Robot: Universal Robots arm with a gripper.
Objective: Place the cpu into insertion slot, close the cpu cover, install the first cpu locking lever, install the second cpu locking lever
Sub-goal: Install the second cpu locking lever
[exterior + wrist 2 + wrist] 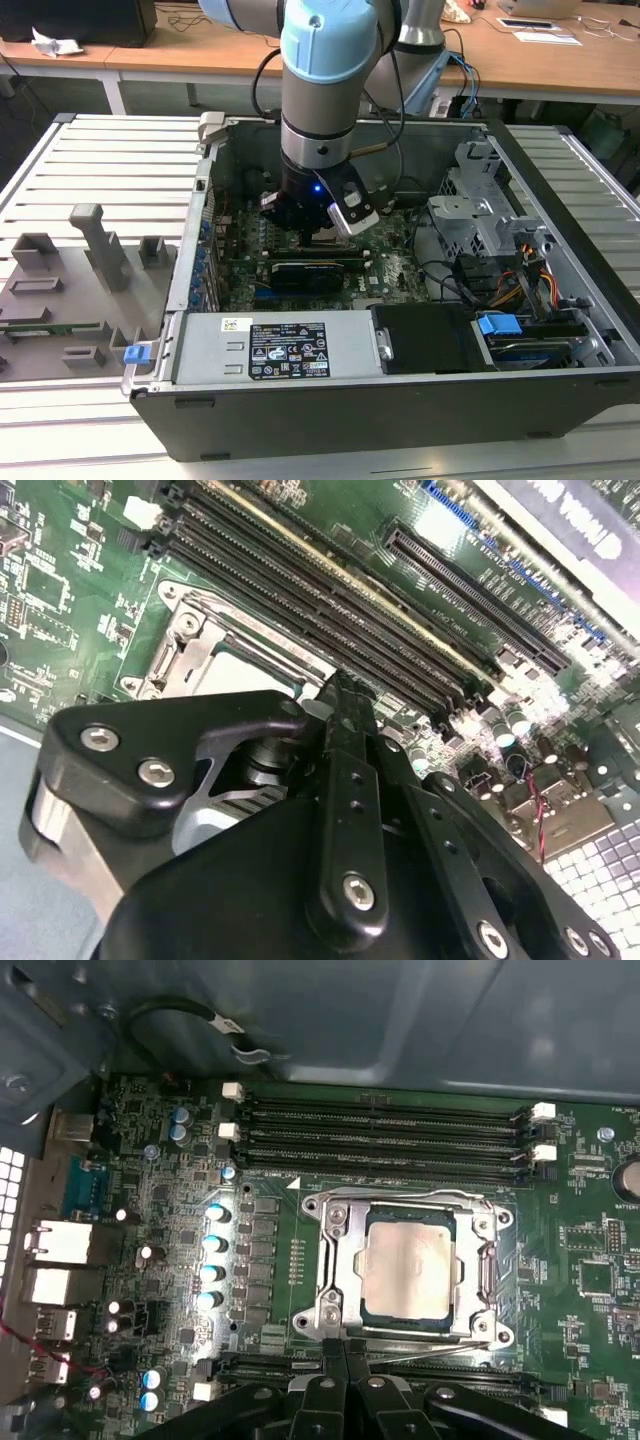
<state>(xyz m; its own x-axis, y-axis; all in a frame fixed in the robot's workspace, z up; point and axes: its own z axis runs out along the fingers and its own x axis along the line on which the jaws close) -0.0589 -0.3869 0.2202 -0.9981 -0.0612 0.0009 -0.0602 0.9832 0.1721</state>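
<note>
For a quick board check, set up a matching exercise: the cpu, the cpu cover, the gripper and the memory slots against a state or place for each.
Things:
1. cpu
2. cpu cover
3. gripper
4. memory slots

States or places:
A. long, black, in parallel rows, all but one empty
B. fingers together, tips at the socket's edge
C. seated, pale metal face showing
D. grey frame lying flat around the chip

Pairs: 1-C, 2-D, 3-B, 4-A
</note>
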